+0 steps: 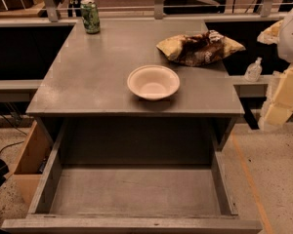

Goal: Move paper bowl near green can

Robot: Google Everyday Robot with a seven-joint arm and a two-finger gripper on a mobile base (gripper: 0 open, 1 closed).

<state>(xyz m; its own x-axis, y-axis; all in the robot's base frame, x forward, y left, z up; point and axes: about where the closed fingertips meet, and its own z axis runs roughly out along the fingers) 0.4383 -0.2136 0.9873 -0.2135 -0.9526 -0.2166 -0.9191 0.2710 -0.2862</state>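
A grey table top (pixel 88 77) fills the middle of the room. On it, near the front edge and a little right of centre, sits the paper bowl (pixel 153 82), upright, round and cream-white; only its smooth pale inside shows. The green can (pixel 91 16) stands upright at the far left corner of the same top, well apart from the bowl, with bare grey surface between them.

Behind the bowl and to its right lies a crumpled yellow-and-brown snack bag (pixel 200 48), near the bowl but not touching it. A small clear bottle (pixel 253 69) stands on a lower ledge just past the table's right edge.

Below the top, a wide drawer (pixel 136 191) is pulled fully out toward the viewer, its bare grey floor in plain view.

The robot's gripper (pixel 278 104) appears as pale blocky shapes at the far right edge, off the table, beside and below the bottle, well clear of the bowl. It is wide open; it holds nothing that shows.
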